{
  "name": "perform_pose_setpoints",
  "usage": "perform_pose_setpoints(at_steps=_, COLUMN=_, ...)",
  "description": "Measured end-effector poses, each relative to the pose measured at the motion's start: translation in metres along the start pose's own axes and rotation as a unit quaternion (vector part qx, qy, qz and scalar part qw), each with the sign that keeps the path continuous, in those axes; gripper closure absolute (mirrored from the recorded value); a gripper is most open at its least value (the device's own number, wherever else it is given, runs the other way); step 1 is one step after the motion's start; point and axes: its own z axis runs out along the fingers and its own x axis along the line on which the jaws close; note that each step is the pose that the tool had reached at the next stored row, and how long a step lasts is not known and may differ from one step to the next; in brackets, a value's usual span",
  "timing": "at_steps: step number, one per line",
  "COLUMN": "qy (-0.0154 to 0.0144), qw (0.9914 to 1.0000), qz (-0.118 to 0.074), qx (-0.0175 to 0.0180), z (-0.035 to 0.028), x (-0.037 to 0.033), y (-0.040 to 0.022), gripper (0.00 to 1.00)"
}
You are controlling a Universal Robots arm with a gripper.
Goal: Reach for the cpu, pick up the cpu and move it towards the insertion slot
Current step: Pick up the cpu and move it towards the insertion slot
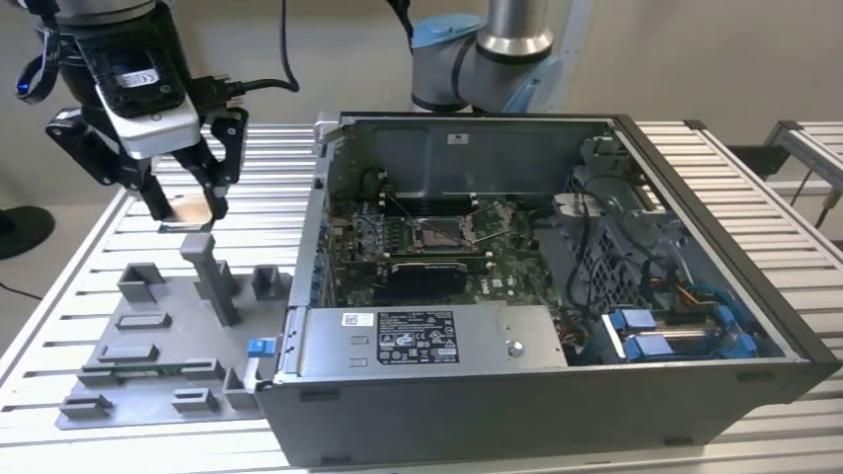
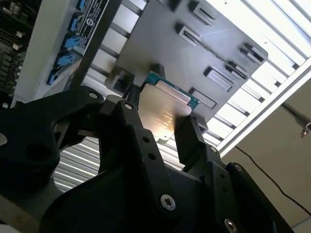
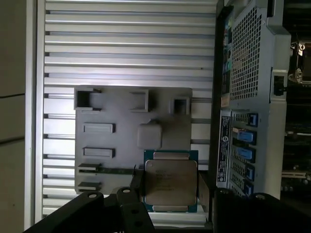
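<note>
Slatted metal table under computer case

Cpu gripped between black tool fingers, above grey fixture tray; computer case alongside.

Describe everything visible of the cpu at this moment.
The cpu is a thin square chip with a silvery metal top and a greenish-teal edge, faint print on its face. It sits clamped between the black hand's fingers, lifted clear above the grey plastic fixture plate, beside the open computer case.
</note>
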Motion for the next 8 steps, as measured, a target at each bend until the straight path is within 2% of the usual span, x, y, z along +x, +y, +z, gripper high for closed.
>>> perform_pose_setpoints(at_steps=8, qy=0.0015, qw=1.0, qz=0.0, qx=0.0, z=-0.0002, x=-0.0158, y=-0.0002, gripper=1.0)
